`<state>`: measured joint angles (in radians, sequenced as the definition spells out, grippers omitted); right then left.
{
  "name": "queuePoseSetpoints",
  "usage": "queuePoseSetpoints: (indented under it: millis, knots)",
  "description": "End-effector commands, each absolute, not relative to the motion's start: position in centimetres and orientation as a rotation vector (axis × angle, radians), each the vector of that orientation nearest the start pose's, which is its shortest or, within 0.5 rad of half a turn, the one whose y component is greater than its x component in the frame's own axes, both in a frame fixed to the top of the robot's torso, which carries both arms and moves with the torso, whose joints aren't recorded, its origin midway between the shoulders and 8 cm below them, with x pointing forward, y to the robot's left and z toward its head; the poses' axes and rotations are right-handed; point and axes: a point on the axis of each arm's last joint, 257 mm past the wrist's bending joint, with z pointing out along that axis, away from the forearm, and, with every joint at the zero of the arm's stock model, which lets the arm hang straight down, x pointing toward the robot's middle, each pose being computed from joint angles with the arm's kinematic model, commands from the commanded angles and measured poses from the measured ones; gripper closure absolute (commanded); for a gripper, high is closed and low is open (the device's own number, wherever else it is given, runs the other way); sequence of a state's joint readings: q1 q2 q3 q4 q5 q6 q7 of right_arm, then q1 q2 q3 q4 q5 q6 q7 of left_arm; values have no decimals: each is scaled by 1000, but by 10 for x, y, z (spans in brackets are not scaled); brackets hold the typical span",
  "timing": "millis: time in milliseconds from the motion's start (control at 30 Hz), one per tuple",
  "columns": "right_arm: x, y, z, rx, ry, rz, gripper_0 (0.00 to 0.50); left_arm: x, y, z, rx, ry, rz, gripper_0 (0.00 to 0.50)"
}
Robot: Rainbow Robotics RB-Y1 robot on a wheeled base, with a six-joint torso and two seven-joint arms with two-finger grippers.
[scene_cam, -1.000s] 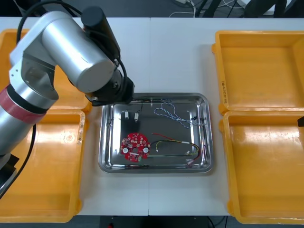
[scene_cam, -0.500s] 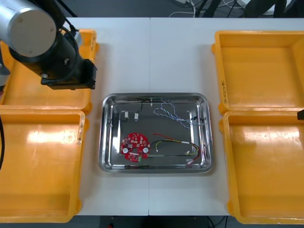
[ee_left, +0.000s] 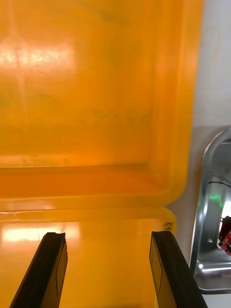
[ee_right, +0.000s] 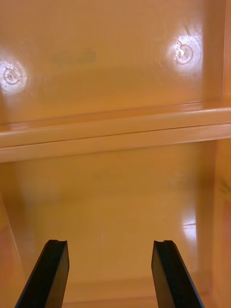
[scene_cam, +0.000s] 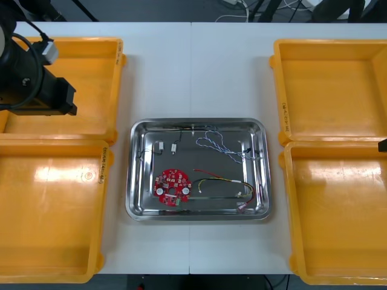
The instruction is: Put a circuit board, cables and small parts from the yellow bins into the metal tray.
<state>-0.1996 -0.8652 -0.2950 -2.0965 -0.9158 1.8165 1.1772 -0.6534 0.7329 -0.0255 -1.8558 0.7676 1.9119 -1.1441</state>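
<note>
The left hand [ee_left: 108, 235] has its fingers spread with nothing between them, and hangs over the adjoining rims of the left yellow bins [ee_left: 96, 120], near a corner of the metal tray [ee_left: 211, 216]. In the front view the left arm [scene_cam: 30, 78] is above the farther of those bins. The right hand [ee_right: 109, 242] is also spread and holds nothing, above the ridge where the right yellow bins [ee_right: 115, 130] meet. On the table [scene_cam: 193, 72], the tray lies between the bin pairs. It holds the circuit board [scene_cam: 173, 186], a red and yellow cable [scene_cam: 221, 181] beside it, a blue and white cable [scene_cam: 221, 144] farther back, and small metal parts [scene_cam: 161, 146]
</note>
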Motion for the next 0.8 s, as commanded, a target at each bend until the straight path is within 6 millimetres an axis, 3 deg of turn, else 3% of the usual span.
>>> queuePoseSetpoints:
  millis: [33,300,800]
  knots:
    - [395,-400,-130,186,2599,-15,0,467,332,-109,100,2644,76,0]
    - [395,-400,-130,186,2599,-15,0,454,370,-114,90,2657,109,0]
    - [395,-400,-130,186,2599,-15,0,439,402,-122,27,2670,110,0]
